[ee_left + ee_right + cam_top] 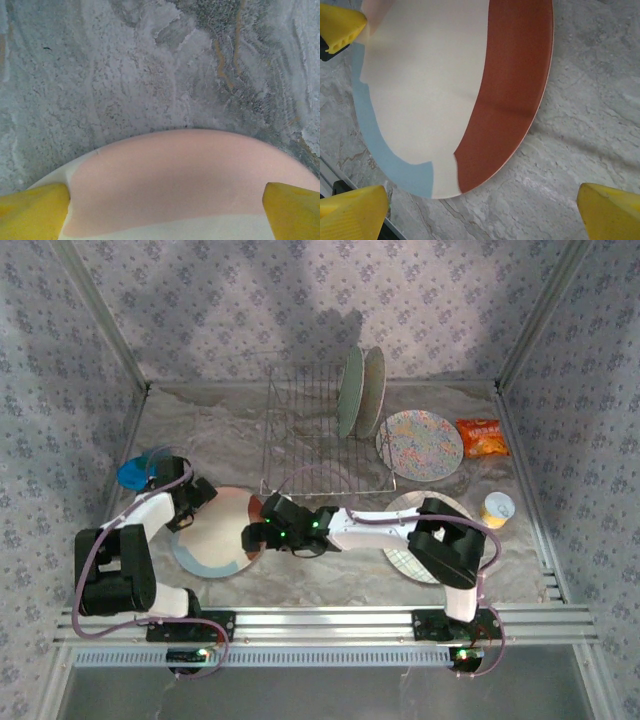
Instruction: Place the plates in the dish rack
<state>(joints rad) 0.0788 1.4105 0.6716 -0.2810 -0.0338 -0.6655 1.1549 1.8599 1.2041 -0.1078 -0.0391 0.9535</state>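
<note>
Cream plate [212, 538] lies flat on the table [330, 580], near-left of the rack [315, 430]; left jaws gape wide at its far-left rim, right jaws equally wide at its rust-red right rim, so both arms reach it

Two plates [351, 390] stand in the dish rack [300, 425], another plate [420, 445] lies to its right

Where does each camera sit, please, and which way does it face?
Top external: above and behind, looking down on table, dish rack, both arms.
Left wrist: on the left arm, facing down past yellow fingers onto the cream plate.
Right wrist: on the right arm, facing down past yellow fingers onto that plate's rust-red band.
Shared: both wrist views show this plate.
</note>
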